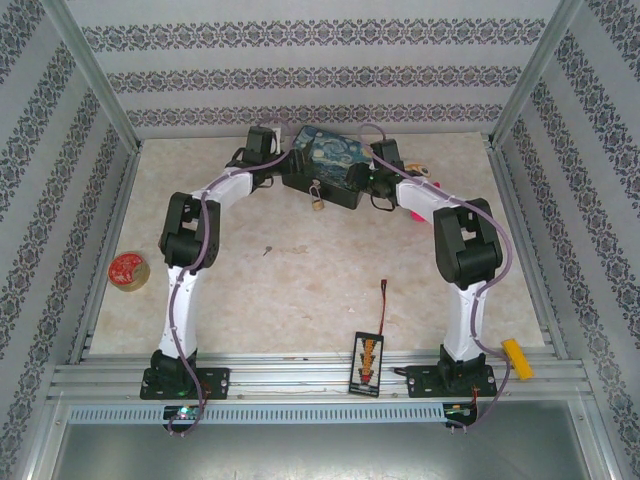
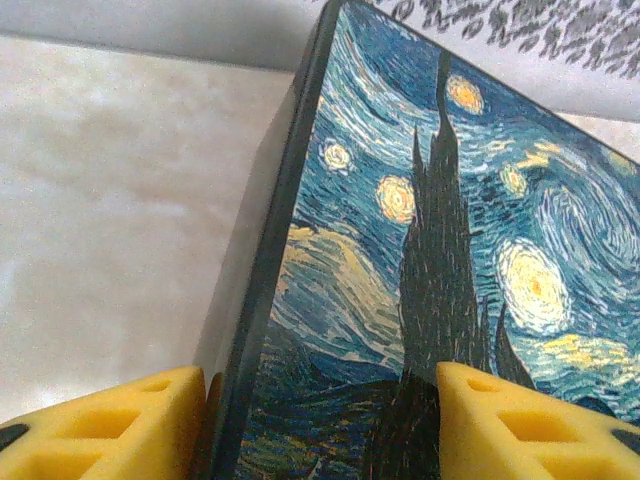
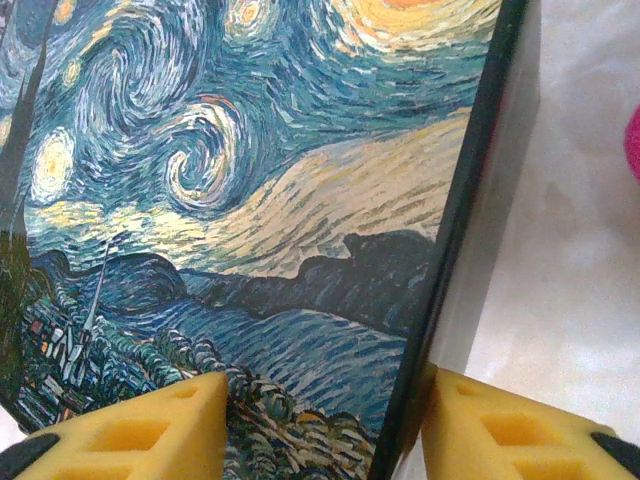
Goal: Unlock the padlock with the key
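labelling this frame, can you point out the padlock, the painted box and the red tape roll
padlock (image 1: 318, 203), top external view, on its brass body
painted box (image 1: 323, 153), top external view, on its starry lid
red tape roll (image 1: 128, 269), top external view, on its top face

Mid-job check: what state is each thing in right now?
box: closed, resting on table.
padlock: hanging at box front; shackle too small to judge.
key: lying loose on table, untouched.
left pincer: jaws apart, astride box's left edge.
right pincer: jaws apart, astride box's right edge.
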You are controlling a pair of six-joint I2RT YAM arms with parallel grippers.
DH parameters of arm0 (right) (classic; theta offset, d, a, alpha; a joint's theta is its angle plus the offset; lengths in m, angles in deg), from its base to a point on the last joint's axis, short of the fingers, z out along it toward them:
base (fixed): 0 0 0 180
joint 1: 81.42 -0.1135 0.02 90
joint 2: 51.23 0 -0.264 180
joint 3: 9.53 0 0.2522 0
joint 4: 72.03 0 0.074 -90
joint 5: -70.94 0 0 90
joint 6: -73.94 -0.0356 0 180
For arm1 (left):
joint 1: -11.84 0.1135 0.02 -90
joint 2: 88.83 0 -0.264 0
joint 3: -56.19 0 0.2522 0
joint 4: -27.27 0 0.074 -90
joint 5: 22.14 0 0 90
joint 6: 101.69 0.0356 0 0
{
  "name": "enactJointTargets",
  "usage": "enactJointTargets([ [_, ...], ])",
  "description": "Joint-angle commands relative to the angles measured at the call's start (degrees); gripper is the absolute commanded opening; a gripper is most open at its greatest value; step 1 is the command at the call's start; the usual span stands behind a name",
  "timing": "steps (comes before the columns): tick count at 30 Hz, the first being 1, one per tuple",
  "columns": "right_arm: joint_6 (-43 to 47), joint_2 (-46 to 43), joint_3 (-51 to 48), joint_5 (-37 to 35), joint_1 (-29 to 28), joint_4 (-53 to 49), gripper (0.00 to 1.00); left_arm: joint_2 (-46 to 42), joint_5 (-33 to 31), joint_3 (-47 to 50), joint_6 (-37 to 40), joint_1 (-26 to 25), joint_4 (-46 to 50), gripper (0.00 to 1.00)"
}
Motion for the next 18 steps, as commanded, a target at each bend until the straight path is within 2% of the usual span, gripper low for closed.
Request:
enactJointTargets([
  [1,1.6,-3.8,-4.9,4.2,-3.2,-1.3,0.48,-5.0,3.4,8.1,0.0,-5.1,-2.6,0.47],
  [8,1.4,-13.3,-15.1,3.7,-5.5,-2.3,0.48,-17.1,-2.0,28.7,-6.1,-10.4,-12.8,0.45],
  [15,0.4,-20.4,-24.3,3.2,-7.3,-2.4,0.48,-28.4,-15.3,44.6,-12.7,-18.9,-17.0,0.45],
  [18,1.4,-22.1,-26.3,2.3,-7.5,-2.7,0.49,-31.3,-18.2,48.4,-15.9,-21.2,-18.0,0.46],
])
